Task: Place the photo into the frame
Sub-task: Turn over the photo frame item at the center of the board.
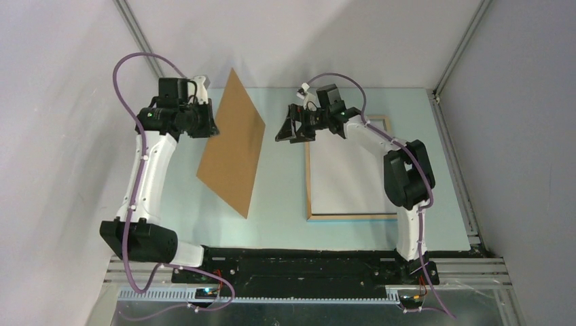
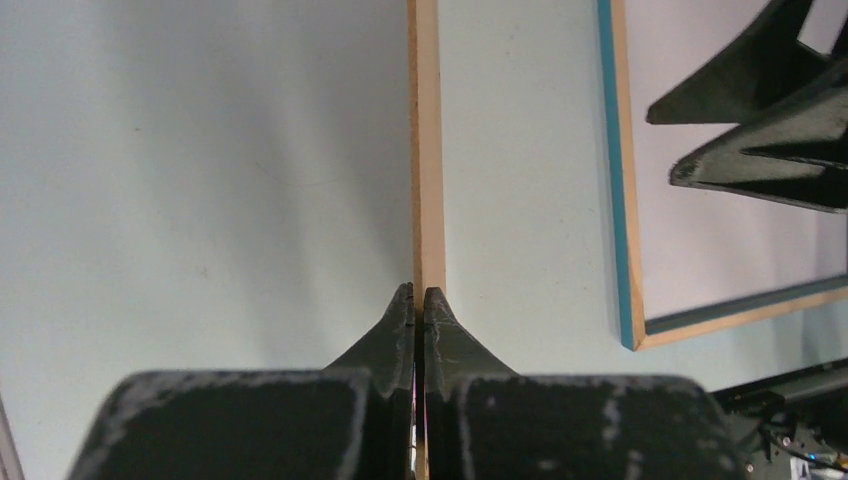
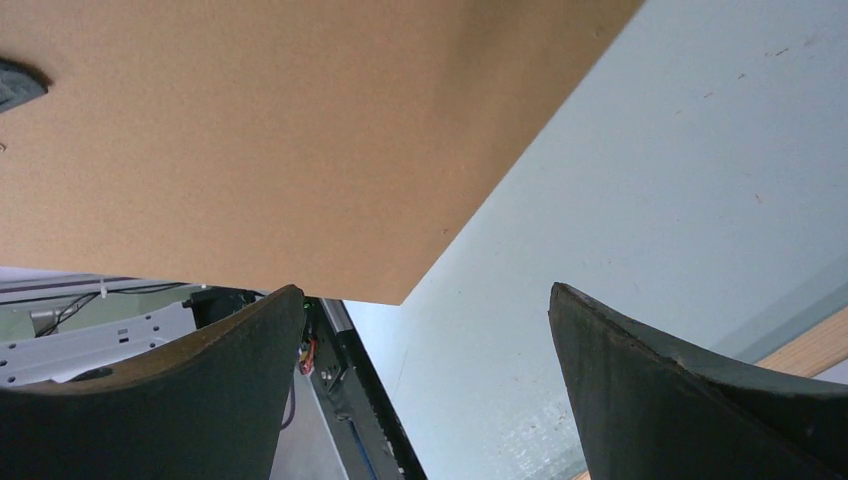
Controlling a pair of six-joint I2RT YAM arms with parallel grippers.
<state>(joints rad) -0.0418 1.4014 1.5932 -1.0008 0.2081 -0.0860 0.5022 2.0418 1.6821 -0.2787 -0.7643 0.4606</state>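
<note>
The frame (image 1: 308, 183) lies flat on the table right of centre, light wood with a blue edge, and a plain white surface (image 1: 350, 173) fills it. No balloon print shows in any view. My left gripper (image 1: 207, 125) is shut on the edge of the plain brown backing board (image 1: 232, 146) and holds it tilted on edge above the table. The left wrist view shows the board edge-on (image 2: 427, 150) between my shut gripper (image 2: 419, 295). My right gripper (image 1: 289, 129) is open and empty over the frame's far left corner, facing the board (image 3: 250, 130).
The pale blue table (image 1: 285, 197) is ringed by grey walls and metal posts. The black base rail (image 1: 306, 261) runs along the near edge. The frame's blue side (image 2: 612, 170) and my right fingers (image 2: 760, 150) show in the left wrist view.
</note>
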